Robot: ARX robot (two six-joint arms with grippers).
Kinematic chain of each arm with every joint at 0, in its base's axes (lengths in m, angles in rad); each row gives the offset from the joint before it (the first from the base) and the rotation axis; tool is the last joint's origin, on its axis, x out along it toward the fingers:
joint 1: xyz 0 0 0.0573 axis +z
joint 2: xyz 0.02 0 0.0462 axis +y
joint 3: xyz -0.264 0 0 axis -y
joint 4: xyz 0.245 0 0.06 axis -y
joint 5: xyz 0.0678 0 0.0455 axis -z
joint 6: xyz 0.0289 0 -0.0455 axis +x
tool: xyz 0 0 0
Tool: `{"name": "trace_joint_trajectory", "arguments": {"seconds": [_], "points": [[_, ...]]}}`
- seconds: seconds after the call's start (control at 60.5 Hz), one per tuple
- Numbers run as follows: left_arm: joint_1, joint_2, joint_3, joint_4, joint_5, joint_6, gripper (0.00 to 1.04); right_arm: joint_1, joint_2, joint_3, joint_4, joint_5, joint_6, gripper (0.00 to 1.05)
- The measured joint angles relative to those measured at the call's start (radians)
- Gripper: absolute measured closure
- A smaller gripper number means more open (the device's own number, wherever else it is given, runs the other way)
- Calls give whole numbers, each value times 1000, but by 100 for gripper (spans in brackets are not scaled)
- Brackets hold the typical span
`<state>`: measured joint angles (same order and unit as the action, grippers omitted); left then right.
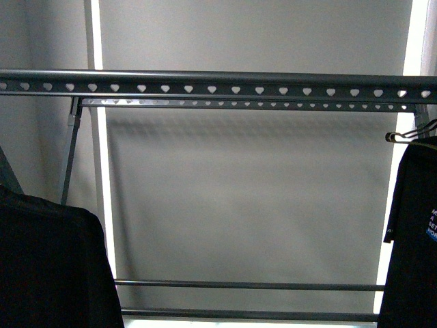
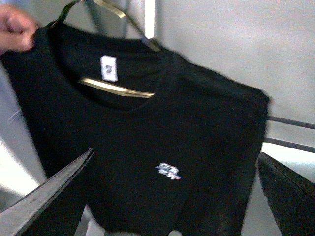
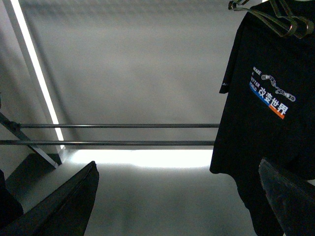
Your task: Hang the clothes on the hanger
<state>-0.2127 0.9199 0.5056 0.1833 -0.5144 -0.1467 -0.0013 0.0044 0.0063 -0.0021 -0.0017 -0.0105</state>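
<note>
The grey metal rack's top rail (image 1: 218,87) with heart-shaped holes spans the front view; its thin crossbars (image 3: 118,126) show in the right wrist view. A black T-shirt (image 2: 147,142) on a metal wire hanger (image 2: 115,88) fills the left wrist view, and a person's hand (image 2: 15,32) holds its shoulder. It also shows at lower left in the front view (image 1: 51,266). My left gripper (image 2: 174,196) is open in front of it, not touching. Another black T-shirt (image 3: 268,108) with white print hangs from the rail at right (image 1: 413,232). My right gripper (image 3: 177,196) is open and empty beside it.
A grey wall and bright vertical light strips (image 1: 102,171) lie behind the rack. The slanted leg (image 1: 70,157) stands at left. Lower crossbars (image 1: 246,285) run across the bottom.
</note>
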Motion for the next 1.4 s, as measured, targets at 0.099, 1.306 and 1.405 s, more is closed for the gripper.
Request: {"name": "trace_joint_trajectory", "arguments": {"seconds": [0.099, 1.306, 1.405], "points": [[-50, 261, 216, -129, -169, -162, 7, 0, 0, 0, 0, 0, 0, 7], [37, 989, 915, -299, -284, -513, 23, 0, 0, 0, 0, 0, 0, 7], [37, 990, 912, -216, -262, -447, 42, 0, 0, 0, 0, 0, 0, 7]]}}
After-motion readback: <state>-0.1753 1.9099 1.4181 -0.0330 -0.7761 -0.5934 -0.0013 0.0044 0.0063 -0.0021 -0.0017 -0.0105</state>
